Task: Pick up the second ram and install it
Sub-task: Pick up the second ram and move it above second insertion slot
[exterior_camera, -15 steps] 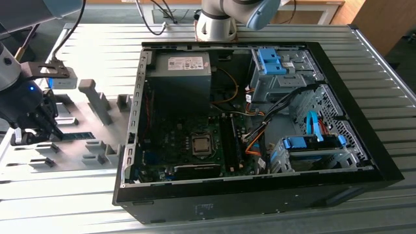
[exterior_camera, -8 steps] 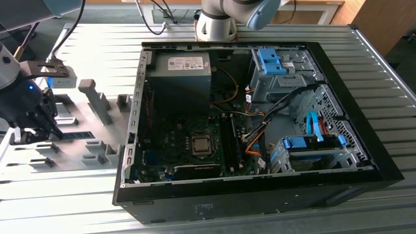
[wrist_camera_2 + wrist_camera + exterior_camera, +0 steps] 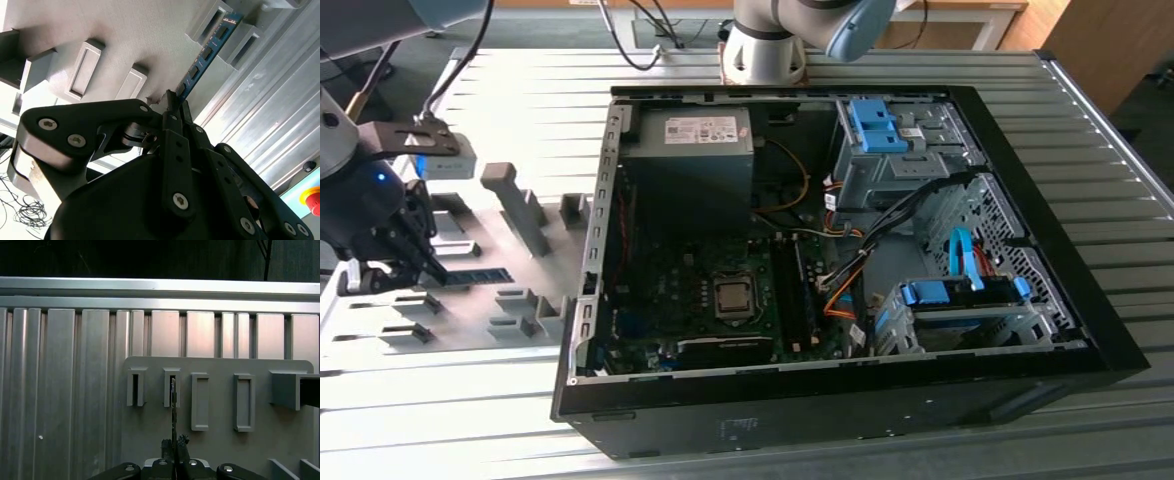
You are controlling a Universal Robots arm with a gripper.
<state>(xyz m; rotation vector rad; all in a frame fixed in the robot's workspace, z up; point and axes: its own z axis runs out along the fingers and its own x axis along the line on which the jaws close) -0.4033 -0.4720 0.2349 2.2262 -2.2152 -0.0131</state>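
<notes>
Second ram (image 3: 479, 274): blue-green stick, dark chips, on edge above grey fixture (image 3: 474, 312), one end pinched in hand (image 3: 174, 102); 9 o'clock of case (image 3: 854, 425), exterior view.

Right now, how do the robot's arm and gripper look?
The gripper is matte black: flat jointed links with silver screws, narrowing towards the tip. In the exterior view a blue light glows above it, and a grey box with a black cable sits at the wrist. The arm's base is silver with a blue cap.
</notes>
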